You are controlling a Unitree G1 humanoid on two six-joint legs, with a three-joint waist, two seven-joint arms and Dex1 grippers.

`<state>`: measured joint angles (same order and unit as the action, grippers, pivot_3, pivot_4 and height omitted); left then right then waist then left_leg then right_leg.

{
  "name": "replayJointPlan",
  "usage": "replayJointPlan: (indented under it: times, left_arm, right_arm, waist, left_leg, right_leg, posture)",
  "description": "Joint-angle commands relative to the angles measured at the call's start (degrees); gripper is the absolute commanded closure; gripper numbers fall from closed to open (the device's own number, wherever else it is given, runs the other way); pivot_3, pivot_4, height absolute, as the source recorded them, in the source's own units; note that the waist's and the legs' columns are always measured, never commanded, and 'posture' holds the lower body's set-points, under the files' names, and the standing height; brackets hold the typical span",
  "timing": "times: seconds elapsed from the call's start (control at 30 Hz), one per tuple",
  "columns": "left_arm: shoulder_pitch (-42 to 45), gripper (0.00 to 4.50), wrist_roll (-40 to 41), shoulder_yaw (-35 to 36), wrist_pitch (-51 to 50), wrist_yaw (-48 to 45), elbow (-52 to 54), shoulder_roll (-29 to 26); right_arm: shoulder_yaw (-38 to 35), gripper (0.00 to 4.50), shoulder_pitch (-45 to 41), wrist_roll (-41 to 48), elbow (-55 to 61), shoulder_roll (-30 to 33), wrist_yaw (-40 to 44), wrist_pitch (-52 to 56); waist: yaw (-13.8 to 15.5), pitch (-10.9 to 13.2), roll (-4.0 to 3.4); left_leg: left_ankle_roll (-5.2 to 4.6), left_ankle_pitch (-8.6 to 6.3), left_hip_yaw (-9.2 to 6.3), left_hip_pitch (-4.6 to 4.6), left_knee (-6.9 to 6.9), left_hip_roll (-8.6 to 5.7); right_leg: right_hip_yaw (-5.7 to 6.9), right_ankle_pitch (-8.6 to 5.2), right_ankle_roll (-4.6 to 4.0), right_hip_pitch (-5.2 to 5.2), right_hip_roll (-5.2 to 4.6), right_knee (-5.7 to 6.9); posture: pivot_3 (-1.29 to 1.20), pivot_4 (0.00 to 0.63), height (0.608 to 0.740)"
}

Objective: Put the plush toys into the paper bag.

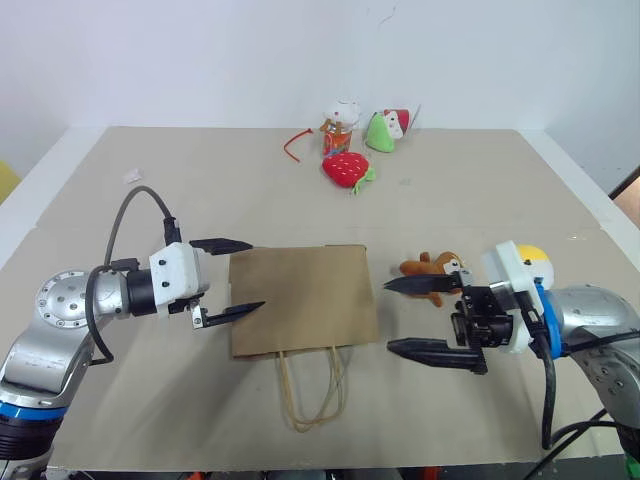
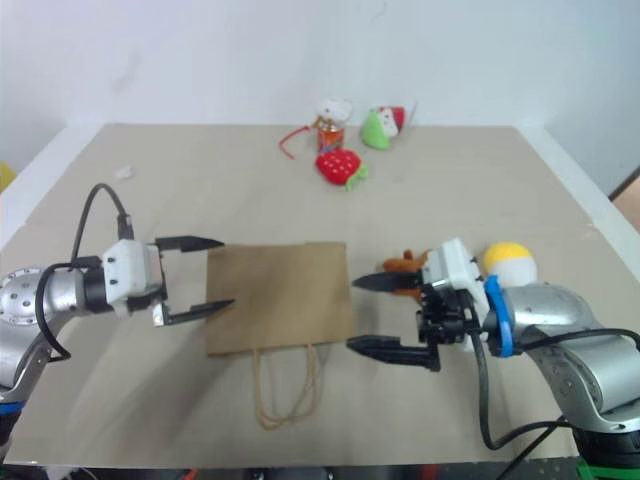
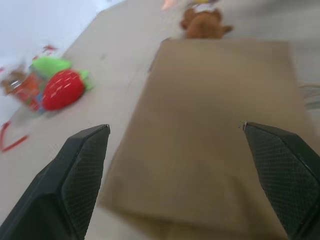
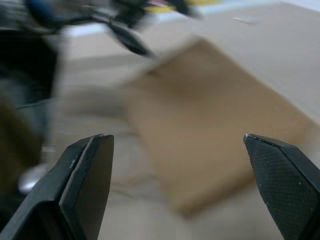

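The tabletop [image 1: 200, 190] is lying beige and matte under a pale, bare wall, with a white border running along its sides. The paper bag [image 1: 300, 300] is lying flat near the middle of it, its cord handles [image 1: 312, 390] trailing toward the robot.

The left claw [image 1: 228, 278] is hanging over the bag's left edge with its fingers spread wide, holding nothing. The right claw [image 1: 410, 316] is hanging to the right of the bag, also gaping wide and empty.

A brown monkey plush [image 1: 430, 270] is lying just right of the bag, close behind the right claw's upper finger. A yellow-and-white plush [image 1: 532, 262] is sitting farther right of the bag, partly hidden by the right wrist.

Well beyond the bag, near the tabletop's far edge, a red strawberry plush [image 1: 346, 168], a green plush [image 1: 384, 130] and a white-and-orange plush [image 1: 340, 125] are clustering together beside a thin red cord [image 1: 293, 144].
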<state>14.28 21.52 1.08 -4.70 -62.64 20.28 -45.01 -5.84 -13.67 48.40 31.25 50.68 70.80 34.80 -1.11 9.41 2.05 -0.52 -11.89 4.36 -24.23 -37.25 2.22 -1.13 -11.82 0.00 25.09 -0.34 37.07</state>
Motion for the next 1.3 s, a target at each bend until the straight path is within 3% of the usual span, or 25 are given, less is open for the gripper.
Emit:
replayJointPlan:
  times: [0.03, 0.37, 0.9, 1.03, 1.1, 1.27, 1.3]
  left_arm:
    - [-0.7, 0.08, 0.3, -3.8, 6.4, -7.3, 2.0, -0.8]
    - [-1.7, 0.08, -7.7, -9.9, 27.7, -15.0, -1.2, -0.5]
    - [4.5, 0.08, -13.5, -19.7, 32.3, -12.4, -8.6, 7.4]
    - [5.2, 0.95, -10.8, -18.8, 30.1, -12.3, -8.5, 6.9]
    - [5.3, 2.08, -9.1, -17.8, 29.3, -12.7, -8.5, 6.0]
    - [4.9, 3.48, -3.4, -14.7, 22.8, -11.1, -8.3, 5.3]
    - [5.1, 4.06, -2.5, -14.0, 21.4, -10.6, -8.4, 5.5]
  right_arm:
    - [3.5, 0.00, -5.3, -0.1, -0.3, 0.2, 3.3, -0.4]
    - [2.4, 0.00, -2.0, -0.4, 1.9, 0.7, 0.0, 0.8]
    - [1.3, 0.00, 1.2, -0.7, 4.1, 0.8, -4.0, 1.0]
    - [1.2, 0.00, 1.5, -1.1, 3.8, 1.0, -3.9, 0.5]
    - [1.2, 0.00, 1.7, -1.3, 3.8, 1.0, -3.8, 0.3]
    - [1.5, 0.00, 2.4, -2.0, 3.5, 1.1, -3.6, -0.5]
    - [1.6, 0.00, 2.4, -2.2, 3.4, 1.1, -3.5, -0.6]
  waist:
    - [0.0, 0.0, 0.01]
    - [0.1, 0.0, 0.03]
    - [0.1, 0.0, 0.04]
    - [0.1, 0.0, 0.04]
    - [0.1, 0.0, 0.04]
    - [0.1, 0.0, 0.04]
    - [0.1, 0.0, 0.04]
  left_leg:
    - [0.00, 0.00, 0.03, 0.00, -0.01, 0.00]
    - [0.00, 0.00, 0.02, 0.00, -0.03, 0.02]
    - [-0.01, 0.00, 0.03, 0.02, -0.16, 0.08]
    - [-0.01, 0.00, 0.04, 0.02, -0.17, 0.08]
    - [-0.01, 0.00, 0.04, 0.02, -0.17, 0.08]
    - [-0.01, 0.00, 0.03, 0.02, -0.17, 0.10]
    - [-0.01, 0.00, 0.03, 0.03, -0.18, 0.10]
  right_leg:
    - [-0.01, 0.00, 0.00, 0.02, -0.01, 0.00]
    - [0.01, 0.01, -0.01, 0.02, -0.09, 0.01]
    - [0.00, 0.06, 0.06, -0.03, 0.06, 0.04]
    - [-0.01, 0.06, 0.07, -0.04, 0.06, 0.04]
    - [-0.01, 0.07, 0.08, -0.03, 0.06, 0.04]
    - [0.00, 0.07, 0.08, -0.03, 0.08, 0.05]
    - [0.00, 0.07, 0.08, -0.04, 0.07, 0.05]
  posture:
    - [0.00, 0.150, 0.740]
    - [0.00, 0.150, 0.740]
    - [0.00, 0.150, 0.740]
    - [0.00, 0.150, 0.740]
    - [0.00, 0.150, 0.740]
    - [0.00, 0.150, 0.740]
    - [0.00, 0.150, 0.740]
